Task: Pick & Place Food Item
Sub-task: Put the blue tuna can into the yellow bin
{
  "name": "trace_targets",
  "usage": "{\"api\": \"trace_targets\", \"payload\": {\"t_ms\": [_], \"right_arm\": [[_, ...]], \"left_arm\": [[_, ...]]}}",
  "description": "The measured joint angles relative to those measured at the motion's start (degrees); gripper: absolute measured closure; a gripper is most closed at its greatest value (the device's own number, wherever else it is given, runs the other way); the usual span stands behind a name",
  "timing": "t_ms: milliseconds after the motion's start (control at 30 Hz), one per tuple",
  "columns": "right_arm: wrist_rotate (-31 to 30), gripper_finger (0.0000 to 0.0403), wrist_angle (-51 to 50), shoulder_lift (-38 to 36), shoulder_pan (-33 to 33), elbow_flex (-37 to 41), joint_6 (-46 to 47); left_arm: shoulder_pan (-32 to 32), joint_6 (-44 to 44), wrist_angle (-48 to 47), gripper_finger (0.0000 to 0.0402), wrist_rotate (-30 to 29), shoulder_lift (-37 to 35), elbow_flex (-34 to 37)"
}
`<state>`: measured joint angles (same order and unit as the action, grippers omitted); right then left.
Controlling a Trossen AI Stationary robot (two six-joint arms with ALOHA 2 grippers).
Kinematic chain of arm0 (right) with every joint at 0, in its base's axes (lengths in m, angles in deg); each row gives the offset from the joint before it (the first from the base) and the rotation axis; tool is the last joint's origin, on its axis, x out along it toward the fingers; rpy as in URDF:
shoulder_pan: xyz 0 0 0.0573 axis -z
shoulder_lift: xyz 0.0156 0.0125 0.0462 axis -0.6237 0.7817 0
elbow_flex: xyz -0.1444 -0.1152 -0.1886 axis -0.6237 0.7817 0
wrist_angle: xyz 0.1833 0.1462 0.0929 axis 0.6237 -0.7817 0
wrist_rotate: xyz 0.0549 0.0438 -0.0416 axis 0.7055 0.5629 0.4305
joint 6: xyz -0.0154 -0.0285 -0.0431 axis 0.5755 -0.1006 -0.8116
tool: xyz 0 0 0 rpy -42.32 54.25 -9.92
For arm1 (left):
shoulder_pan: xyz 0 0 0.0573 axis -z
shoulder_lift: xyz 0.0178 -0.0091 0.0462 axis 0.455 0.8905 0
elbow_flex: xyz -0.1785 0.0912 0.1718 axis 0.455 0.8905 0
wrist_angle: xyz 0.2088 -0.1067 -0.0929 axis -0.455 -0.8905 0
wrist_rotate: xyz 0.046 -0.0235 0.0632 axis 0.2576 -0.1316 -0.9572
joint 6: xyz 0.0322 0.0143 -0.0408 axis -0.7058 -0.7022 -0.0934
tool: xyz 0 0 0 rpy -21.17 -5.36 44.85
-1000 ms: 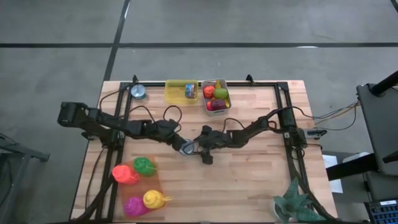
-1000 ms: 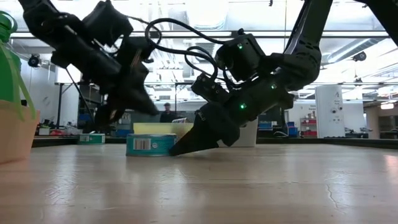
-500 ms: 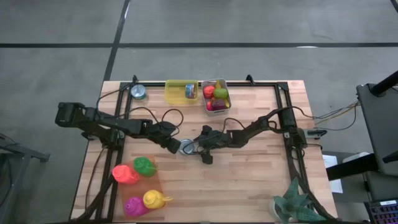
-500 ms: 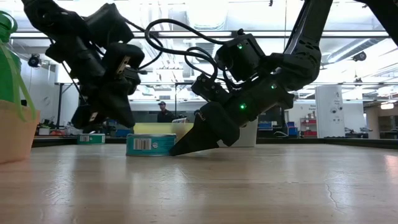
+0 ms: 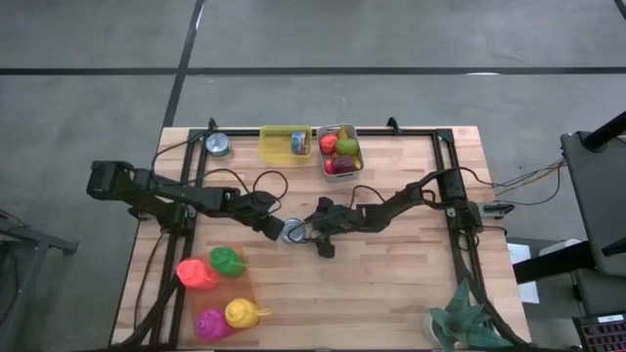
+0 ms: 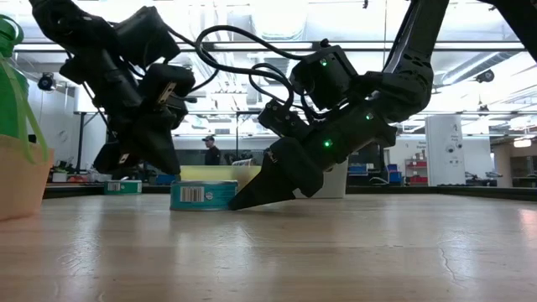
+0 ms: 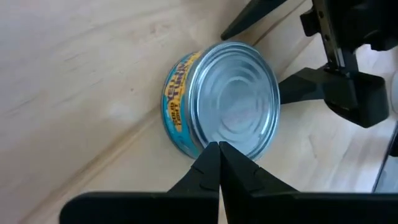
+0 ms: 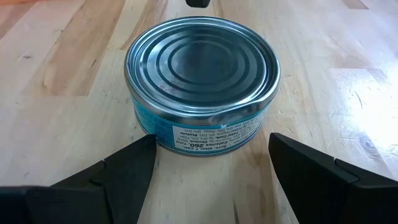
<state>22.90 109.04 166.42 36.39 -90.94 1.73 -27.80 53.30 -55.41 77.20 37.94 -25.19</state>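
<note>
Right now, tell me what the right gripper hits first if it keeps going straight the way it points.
The tuna can. The right gripper is open and low on the table, with the can straight ahead of its spread fingers; it looks close.

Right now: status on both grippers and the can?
Right gripper open, fingers either side of tuna can, not clamped. Left gripper shut, just off the can. Can flat on table. Nothing blocking.

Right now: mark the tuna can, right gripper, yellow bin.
tuna can [image 8: 202, 62], right wrist view, centre of its lid.
right gripper [image 8: 211, 158], right wrist view, midway between its open fingertips.
yellow bin [image 5: 276, 145], high view, bare floor of it.
</note>
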Motion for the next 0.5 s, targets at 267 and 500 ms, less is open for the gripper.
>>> {"api": "trace_targets", "payload": {"t_ms": [267, 500], "right_arm": [[0.0, 0.0097, 0.1, 0.0, 0.0, 0.0, 0.0], [0.0, 0.0097, 0.3, 0.0, 0.0, 0.0, 0.0]], "left_arm": [[0.0, 0.0, 0.1, 0.0399, -1.1, 0.0, 0.9], [0.0, 0.0, 0.9, 0.0399, -1.2, 0.0, 0.8]]}}
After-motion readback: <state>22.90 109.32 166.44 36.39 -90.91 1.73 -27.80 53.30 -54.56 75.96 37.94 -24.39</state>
